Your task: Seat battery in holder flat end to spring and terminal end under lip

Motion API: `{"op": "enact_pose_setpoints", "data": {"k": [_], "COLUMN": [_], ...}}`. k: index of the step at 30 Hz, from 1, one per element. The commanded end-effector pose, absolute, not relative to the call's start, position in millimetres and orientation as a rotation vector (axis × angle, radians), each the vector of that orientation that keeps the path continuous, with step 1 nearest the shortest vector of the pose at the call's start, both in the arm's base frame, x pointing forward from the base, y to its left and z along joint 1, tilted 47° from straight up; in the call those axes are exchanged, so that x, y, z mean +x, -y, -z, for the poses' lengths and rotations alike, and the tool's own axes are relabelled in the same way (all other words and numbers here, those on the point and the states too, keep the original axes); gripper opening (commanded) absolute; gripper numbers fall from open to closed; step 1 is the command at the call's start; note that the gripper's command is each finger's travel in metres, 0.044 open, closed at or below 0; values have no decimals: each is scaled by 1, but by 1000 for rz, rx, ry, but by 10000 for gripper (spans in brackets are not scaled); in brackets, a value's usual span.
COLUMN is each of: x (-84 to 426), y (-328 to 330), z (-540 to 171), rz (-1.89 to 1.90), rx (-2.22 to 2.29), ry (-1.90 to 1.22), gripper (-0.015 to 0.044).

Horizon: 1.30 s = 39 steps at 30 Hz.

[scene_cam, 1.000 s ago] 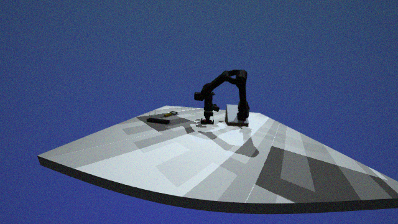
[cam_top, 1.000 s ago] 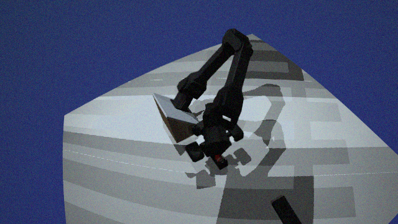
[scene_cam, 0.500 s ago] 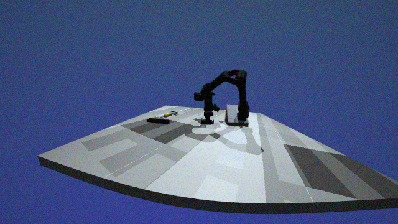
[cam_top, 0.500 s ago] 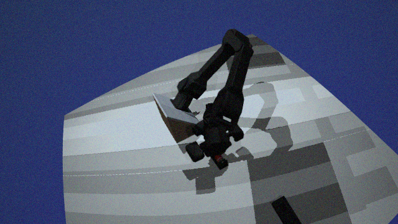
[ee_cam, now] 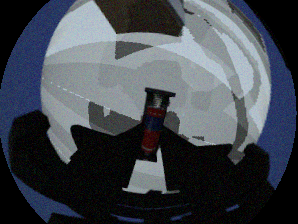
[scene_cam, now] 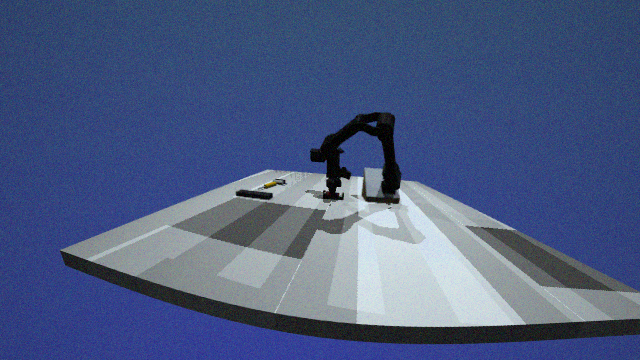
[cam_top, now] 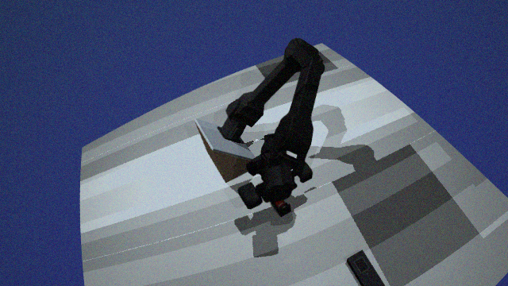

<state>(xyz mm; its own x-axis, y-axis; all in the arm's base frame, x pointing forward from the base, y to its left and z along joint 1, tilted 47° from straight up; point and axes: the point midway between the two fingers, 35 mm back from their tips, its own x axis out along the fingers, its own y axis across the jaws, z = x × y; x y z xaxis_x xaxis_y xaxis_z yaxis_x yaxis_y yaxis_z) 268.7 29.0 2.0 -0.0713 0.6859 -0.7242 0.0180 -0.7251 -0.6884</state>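
Your hand [cam_top: 282, 200] [scene_cam: 333, 192] [ee_cam: 152, 125] is partly closed, its fingers well short of wide open, and it has hold of the battery [cam_top: 280, 203] [ee_cam: 153, 125]. In the wrist view the battery lies lengthwise between the fingertips, red with a dark blue band, its far end toward the dark crosspiece of the holder [cam_top: 284, 212] [scene_cam: 326, 196] [ee_cam: 161, 92]. Something coiled and pale, apparently the spring, shows at that end.

The battery is at the holder and, by your inspector's judgement, in or just over its bed. Whether it is fully down cannot be told; the fingers cover its sides, and the lip cannot be made out.

Arm pose: the upper links rise from beside the pale-topped block [cam_top: 226, 139] [scene_cam: 374, 185] [ee_cam: 145, 17], bend at a high elbow, and descend to a wrist pointing nearly straight down. The hand is low, close to the counter [cam_top: 159, 191] [scene_cam: 400, 300] [ee_cam: 75, 75].

Step in hand: seating. You should confirm the flat end bears on the spring and the terminal end sits under the lip, with the battery level. Correct any tilt lightly; pressing hard could load the holder or jam the lip. Once satisfied, open the fingers evenly and lift straight up without dragging the battery.
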Motion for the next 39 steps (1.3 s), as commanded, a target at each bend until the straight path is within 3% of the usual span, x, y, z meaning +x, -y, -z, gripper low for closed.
{"op": "enact_pose_setpoints", "data": {"k": [1, 24, 28, 39], "x": [273, 276, 276, 275], "y": [-30, -30, -30, -18], "z": [0, -1, -1, -11], "rz": [-1852, -1850, -1850, -1850], "rx": [-1725, -1731, -1731, -1736], "ry": [753, 748, 748, 751], "gripper": [76, 76, 178, 178]}}
